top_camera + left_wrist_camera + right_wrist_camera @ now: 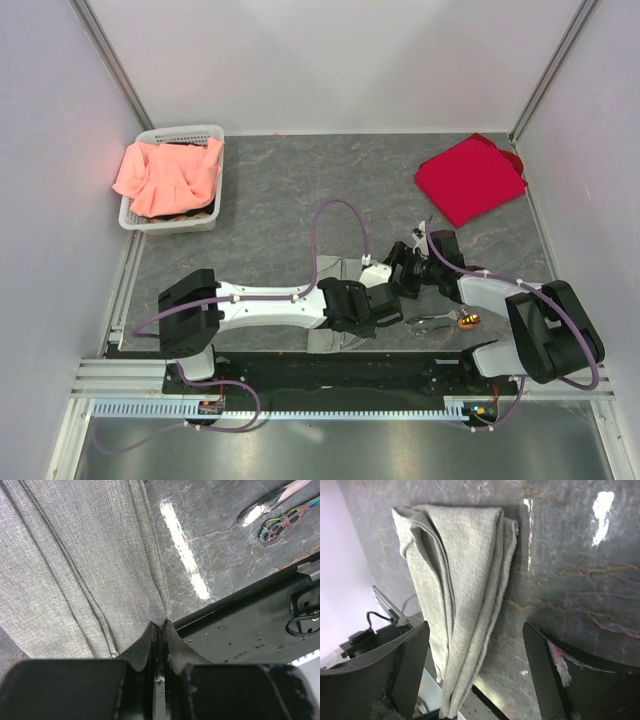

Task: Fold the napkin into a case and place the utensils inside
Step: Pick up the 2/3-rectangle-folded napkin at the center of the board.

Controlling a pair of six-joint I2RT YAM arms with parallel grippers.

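Left gripper point(161, 626) clamped tight on the near corner of the folded napkin point(75, 570); right gripper point(475, 627) spread wide above the napkin, holding nothing; utensils point(447, 320) lie further right, towards the near table point(290, 180) edge.

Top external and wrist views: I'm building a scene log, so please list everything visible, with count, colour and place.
soft grey-green cloth napkin: one, folded lengthwise, front centre.
thin silvery metal utensils: count unclear, one orange-brown end, front right.
bright red cloth: one, far right.
salmon-orange cloth: one, inside the basket.
white plastic basket: one, far left.
left gripper: black, shut on the napkin's edge.
right gripper: black, open above the napkin.
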